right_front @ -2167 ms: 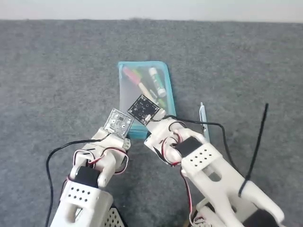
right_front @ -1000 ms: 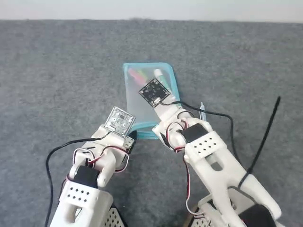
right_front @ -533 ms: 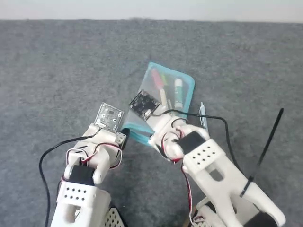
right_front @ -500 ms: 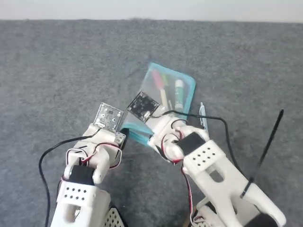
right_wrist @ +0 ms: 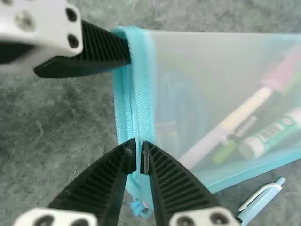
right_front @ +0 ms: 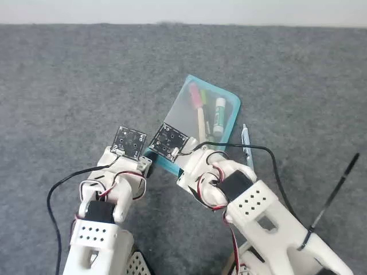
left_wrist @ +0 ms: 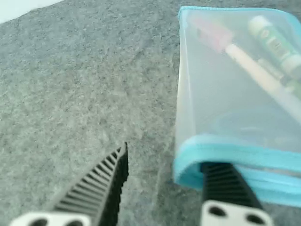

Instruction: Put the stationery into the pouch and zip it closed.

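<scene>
A see-through pouch (right_front: 186,114) with teal trim lies tilted on the grey mat, holding a pink marker (right_front: 195,96), a glue stick (right_front: 218,117) and other pens. My right gripper (right_wrist: 138,147) is shut on the pouch's teal zipper strip (right_wrist: 141,84) at its near end. My left gripper (left_wrist: 167,160) is open at the pouch's near left corner (left_wrist: 186,165). One of its fingers (left_wrist: 225,181) lies under the zipper edge, the other on bare mat. A light blue pen (right_front: 246,146) lies outside, right of the pouch.
Grey mat (right_front: 69,86) spreads open to the left and behind the pouch. A black cable (right_front: 269,166) loops over the right arm near the loose pen. The mat's far edge meets a pale wall.
The pouch has swung clockwise, its far end moving right. The left arm moved slightly forward and leftward. The right gripper shifted back toward the pouch's near left end.
</scene>
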